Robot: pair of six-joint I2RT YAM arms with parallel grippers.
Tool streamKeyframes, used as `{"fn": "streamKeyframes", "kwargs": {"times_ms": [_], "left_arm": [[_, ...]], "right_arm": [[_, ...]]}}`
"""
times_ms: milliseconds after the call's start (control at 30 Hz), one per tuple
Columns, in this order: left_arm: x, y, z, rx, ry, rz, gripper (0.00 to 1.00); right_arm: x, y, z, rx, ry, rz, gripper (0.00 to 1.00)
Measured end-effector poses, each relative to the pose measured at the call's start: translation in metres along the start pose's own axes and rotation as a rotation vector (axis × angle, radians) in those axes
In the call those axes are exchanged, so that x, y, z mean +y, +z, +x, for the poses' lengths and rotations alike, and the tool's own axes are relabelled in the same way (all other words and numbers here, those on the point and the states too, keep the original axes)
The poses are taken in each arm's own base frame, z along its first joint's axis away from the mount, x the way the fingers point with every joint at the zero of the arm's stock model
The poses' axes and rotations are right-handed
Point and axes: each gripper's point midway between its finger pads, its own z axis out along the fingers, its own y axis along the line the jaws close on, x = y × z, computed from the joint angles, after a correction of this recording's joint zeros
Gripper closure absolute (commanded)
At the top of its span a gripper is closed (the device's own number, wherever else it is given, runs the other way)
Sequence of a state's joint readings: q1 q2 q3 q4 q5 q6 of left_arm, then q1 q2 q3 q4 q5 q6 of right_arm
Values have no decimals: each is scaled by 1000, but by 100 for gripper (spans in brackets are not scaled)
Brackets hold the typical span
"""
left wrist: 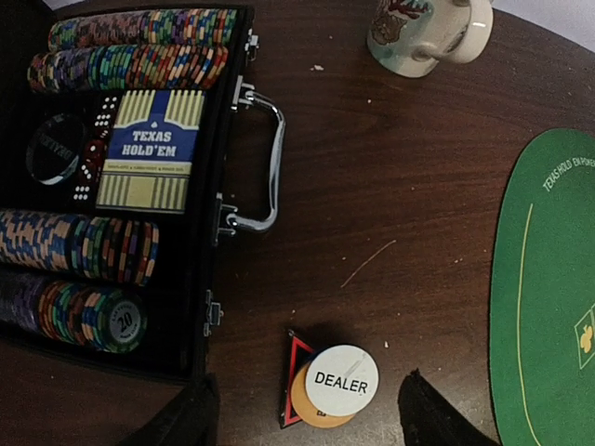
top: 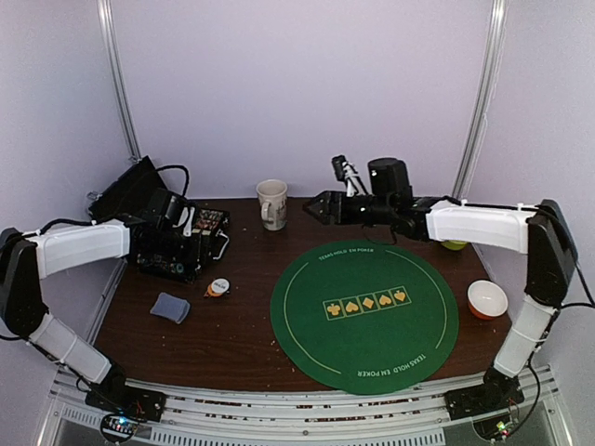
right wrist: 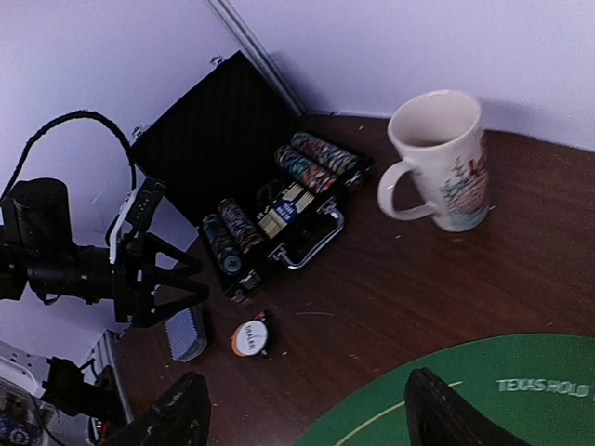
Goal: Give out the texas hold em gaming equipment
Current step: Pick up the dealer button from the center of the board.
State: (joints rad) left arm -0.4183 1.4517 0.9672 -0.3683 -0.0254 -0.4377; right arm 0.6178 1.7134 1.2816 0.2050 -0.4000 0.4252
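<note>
I have the left end effector [right wrist: 200, 282] spread open above the DEALER button [left wrist: 341, 379], which lies on the worktop [left wrist: 390, 186] just beside the open chip case [left wrist: 200, 307], likely lined up to pick it; the right end effector [right wrist: 307, 381] hangs open, empty, near the mug [right wrist: 446, 158]
</note>
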Motion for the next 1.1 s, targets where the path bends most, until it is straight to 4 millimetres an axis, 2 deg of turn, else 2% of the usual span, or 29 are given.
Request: {"fn": "streamKeyframes", "kwargs": {"times_ms": [67,167,233,367,500,767,900,1100], "left_arm": [[2,3,6,11,-13,-3,32],[4,11,15,24,-35,-9,33],[6,22,22,49,-50,-18,36],[10,43,36,82,-71,-28,42],[11,48,45,83,-86,-22,46],[10,63,59,102,-98,2,48],[10,65,63,107,-103,5,48],[10,66,67,108,-108,14,51]], "right_arm": [[27,31,26,63,43,-70,33],[48,81,62,137,148,-142,39],[54,108,85,179,202,-163,44],[65,166,128,261,309,-197,47],[67,202,155,308,362,-201,49],[57,221,186,376,450,-179,54],[59,229,193,399,489,-207,57],[63,230,202,433,528,-243,64]]}}
